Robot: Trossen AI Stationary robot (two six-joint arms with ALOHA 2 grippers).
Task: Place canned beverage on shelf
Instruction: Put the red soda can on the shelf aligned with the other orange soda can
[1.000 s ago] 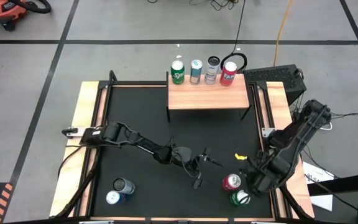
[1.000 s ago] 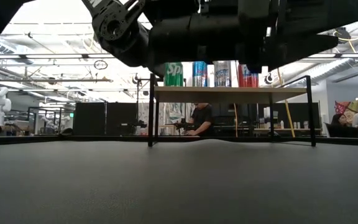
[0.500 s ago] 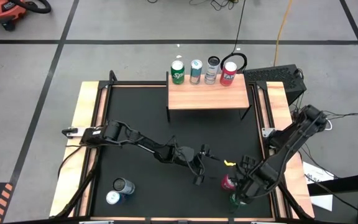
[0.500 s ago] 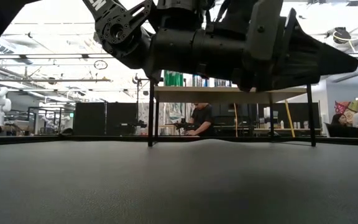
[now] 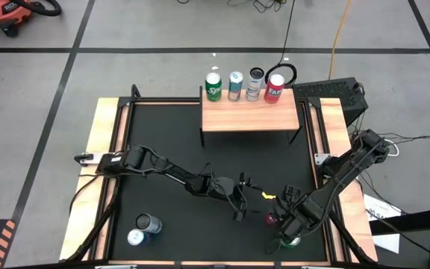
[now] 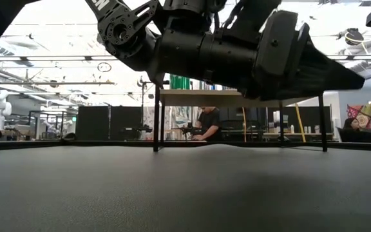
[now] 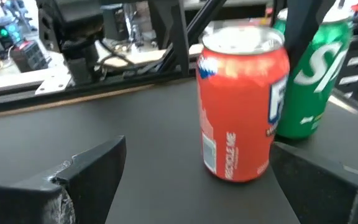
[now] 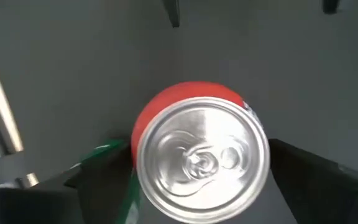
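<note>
Motion over the last second belongs almost wholly to the right arm: it has swung in from the surface's [image 5: 163, 134] right edge toward the near middle, and its right claw [image 5: 281, 221] now hangs directly over the red can [image 5: 273, 220], where a second ago it sat off to the side of both near-right cans. In the right wrist view the two dark fingers [image 8: 316, 174] stand spread on either side of the can's silver lid, touching nothing, so the claw is open and lined up for a top-down grasp. That suggests the pick is about to begin; the lift and carry to the shelf [image 5: 250, 113] are not yet started.

The left arm has barely shifted. Its left claw [image 5: 245, 196] rests near the middle of the surface, fingers [image 7: 86, 171] apart, pointed at the red can from the side without contact.

The shelf, a light-wood plank on thin black legs at the far edge, already carries four upright cans along its back edge, leaving the front strip bare.

The red can stands upright on the black surface near the right front corner, lid intact with its tab flat, white lettering down its side. A green can [image 7: 316, 74] stands just beside it, close enough that the descending fingers could brush it.
</note>
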